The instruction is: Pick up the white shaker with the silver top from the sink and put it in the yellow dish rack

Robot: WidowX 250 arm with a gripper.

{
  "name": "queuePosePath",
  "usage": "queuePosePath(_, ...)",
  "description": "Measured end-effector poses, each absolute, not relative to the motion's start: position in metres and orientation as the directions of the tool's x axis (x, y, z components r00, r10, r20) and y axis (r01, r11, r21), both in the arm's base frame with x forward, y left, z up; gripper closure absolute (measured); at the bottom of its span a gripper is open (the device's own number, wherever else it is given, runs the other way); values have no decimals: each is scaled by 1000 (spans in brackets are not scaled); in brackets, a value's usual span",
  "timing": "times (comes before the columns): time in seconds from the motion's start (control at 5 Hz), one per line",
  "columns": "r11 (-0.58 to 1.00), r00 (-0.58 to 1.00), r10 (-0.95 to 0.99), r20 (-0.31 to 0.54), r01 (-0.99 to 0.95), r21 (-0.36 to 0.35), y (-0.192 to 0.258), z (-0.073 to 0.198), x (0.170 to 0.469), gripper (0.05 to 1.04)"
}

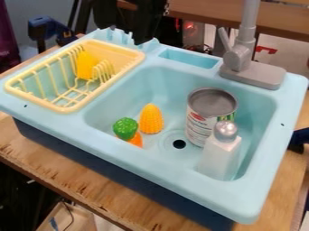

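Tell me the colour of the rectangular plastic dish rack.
The rack is pale yellow; it shows best in the camera view.

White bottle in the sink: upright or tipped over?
The bottle is upright: its silver cap sits on top, its base down in the sink.

The sink (91, 124) is pale blue over a dark navy base, its drain hole (179, 144) black. The rack (135, 57) is creamy yellow, the faucet (246, 40) grey. The corn (151, 121) is golden orange, patterned in kernel rows. The can (198, 128) has a white label with red and green, the bottle (218, 158) is whitish with a silvery top, and the counter (72, 173) is brown-grained tan.
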State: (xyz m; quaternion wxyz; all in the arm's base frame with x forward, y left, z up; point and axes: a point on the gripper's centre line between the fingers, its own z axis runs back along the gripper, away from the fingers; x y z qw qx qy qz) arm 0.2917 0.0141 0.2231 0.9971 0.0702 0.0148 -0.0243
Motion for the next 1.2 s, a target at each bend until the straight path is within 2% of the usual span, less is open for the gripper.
queuePosePath(0.2, 989, 997, -42, -67, 51, 136, 14, 213, 292, 81)
queuePosePath(0.4, 988, 993, -108, -51, 113, 105, -19, 202, 293, 81)
queuePosePath(0.6, 979, 982, -190, -17, 190, 71, -51, 202, 288, 81)
queuePosePath(1.2, 941, 944, -330, -19, 327, -85, -96, 173, 268, 81)
